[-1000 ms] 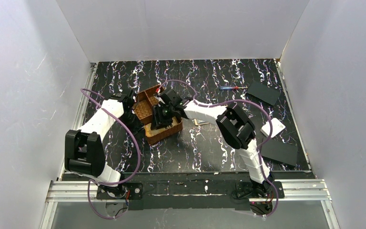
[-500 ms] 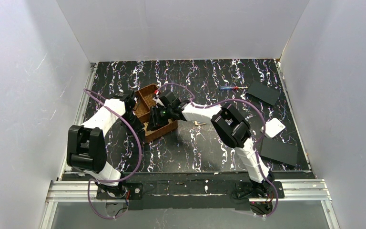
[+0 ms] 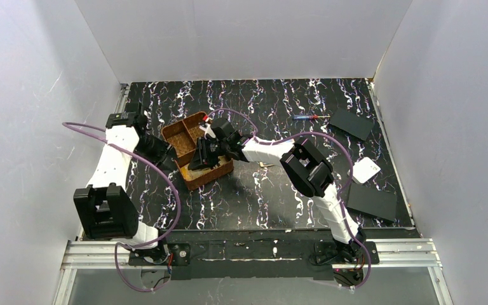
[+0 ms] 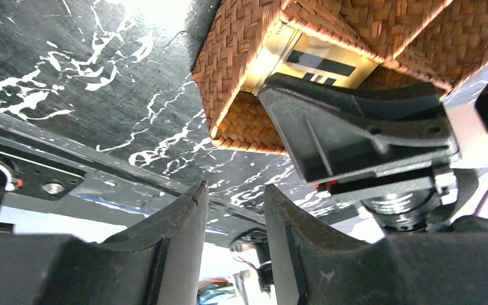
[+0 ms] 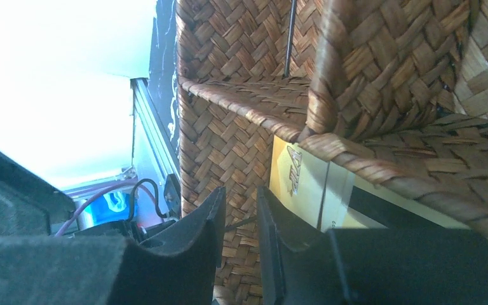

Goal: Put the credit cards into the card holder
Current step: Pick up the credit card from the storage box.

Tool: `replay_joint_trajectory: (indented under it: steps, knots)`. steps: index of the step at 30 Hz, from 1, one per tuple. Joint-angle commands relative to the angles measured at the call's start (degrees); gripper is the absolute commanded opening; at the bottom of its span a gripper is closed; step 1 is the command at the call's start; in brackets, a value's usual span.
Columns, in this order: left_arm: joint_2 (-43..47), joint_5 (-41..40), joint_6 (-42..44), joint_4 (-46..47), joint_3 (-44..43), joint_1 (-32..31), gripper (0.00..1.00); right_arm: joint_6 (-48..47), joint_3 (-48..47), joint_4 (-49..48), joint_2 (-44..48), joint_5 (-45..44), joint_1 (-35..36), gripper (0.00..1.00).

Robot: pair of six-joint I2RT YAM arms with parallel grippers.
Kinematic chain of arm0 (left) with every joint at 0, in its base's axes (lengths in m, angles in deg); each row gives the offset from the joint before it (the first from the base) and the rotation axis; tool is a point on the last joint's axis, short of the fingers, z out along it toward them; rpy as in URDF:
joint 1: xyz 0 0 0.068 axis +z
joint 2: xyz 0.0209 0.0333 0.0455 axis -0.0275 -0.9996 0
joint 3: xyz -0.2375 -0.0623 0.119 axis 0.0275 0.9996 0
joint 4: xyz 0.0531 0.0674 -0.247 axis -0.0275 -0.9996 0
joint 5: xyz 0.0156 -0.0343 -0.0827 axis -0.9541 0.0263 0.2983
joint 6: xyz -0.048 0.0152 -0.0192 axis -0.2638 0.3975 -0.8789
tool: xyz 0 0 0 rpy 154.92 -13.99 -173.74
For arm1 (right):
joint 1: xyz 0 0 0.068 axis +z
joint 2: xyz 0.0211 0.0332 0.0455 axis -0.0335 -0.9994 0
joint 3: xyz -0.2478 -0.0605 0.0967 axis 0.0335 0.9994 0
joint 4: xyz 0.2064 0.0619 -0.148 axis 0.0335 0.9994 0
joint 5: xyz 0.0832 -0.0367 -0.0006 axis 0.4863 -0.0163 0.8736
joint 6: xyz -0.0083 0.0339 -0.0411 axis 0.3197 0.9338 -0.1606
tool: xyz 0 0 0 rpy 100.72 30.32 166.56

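Gold credit card [image 5: 305, 181] with a black stripe, lying inside the woven tray [image 3: 179, 135] in the compartment nearer the arm bases; whether it rests flat on the floor or leans on the wall cannot be told. In the right wrist view the card sits partly under the tray's rim, just beside one finger [image 5: 278, 244] of the right gripper [image 5: 238, 232] and outside the gap between the fingers. The jaws of this gripper stand only narrowly apart, with tray weave showing through the gap and no card between them. In the top view the right gripper [image 3: 201, 159] reaches down into that compartment and hides part of the card. The left wrist view shows the same card [image 4: 314, 60] against the inner weave, with the dark body of the right gripper directly over it. The left gripper [image 4: 232, 222] is well apart from the card, outside the tray on its left side, its fingers a little parted and holding nothing; in the top view the left gripper [image 3: 162, 152] is beside the tray's outer wall. The tray stands on the black marbled table [image 3: 279, 197], with two black plates [image 3: 372, 202] and a white box [image 3: 363, 169] far to the right.
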Motion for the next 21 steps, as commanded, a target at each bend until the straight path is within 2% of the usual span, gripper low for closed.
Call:
replay_joint_trajectory:
  steps: [1, 4, 6, 7, 9, 11, 15, 18, 21]
  knots:
    - [-2.75, 4.42, -6.70, 1.38, -0.36, 1.11, 0.37, 1.30, -1.67, -3.88, -0.88, 1.26, 0.13, 0.32]
    - [-4.52, 5.39, -8.32, 4.03, -1.38, 0.59, 0.37, -0.26, -1.43, -1.02, -0.38, -1.01, -0.15, 0.33]
    - [-5.39, 3.21, -7.17, 4.74, -0.91, 0.11, 0.41, -3.61, -1.27, 2.99, 0.98, -4.28, -0.46, 0.41]
    - [-5.88, 2.75, -6.44, 4.99, -0.08, 0.09, 0.41, -6.31, -3.08, 7.58, 1.00, -6.50, -0.59, 0.49]
    - [-7.42, 1.70, -5.90, 5.82, 1.18, -0.01, 0.38, -9.66, -4.88, 12.83, 0.54, -7.83, -0.87, 0.50]
    - [-9.25, 1.42, -6.13, 6.49, 1.44, -0.26, 0.33, -10.22, -5.06, 13.52, 0.10, -8.59, -0.99, 0.52]
    - [-11.54, -0.51, -8.23, 7.94, 1.36, -0.52, 0.32, -9.81, -6.14, 15.29, -1.88, -8.19, -0.84, 0.52]
    - [-11.93, -2.09, -9.62, 8.01, 1.91, -0.58, 0.39, -10.34, -7.80, 17.11, -3.42, -7.45, -0.83, 0.54]
    - [-11.16, -0.99, -9.92, 12.20, 4.30, -0.96, 0.45, -10.74, -9.60, 17.71, -4.73, -7.00, -0.75, 0.54]
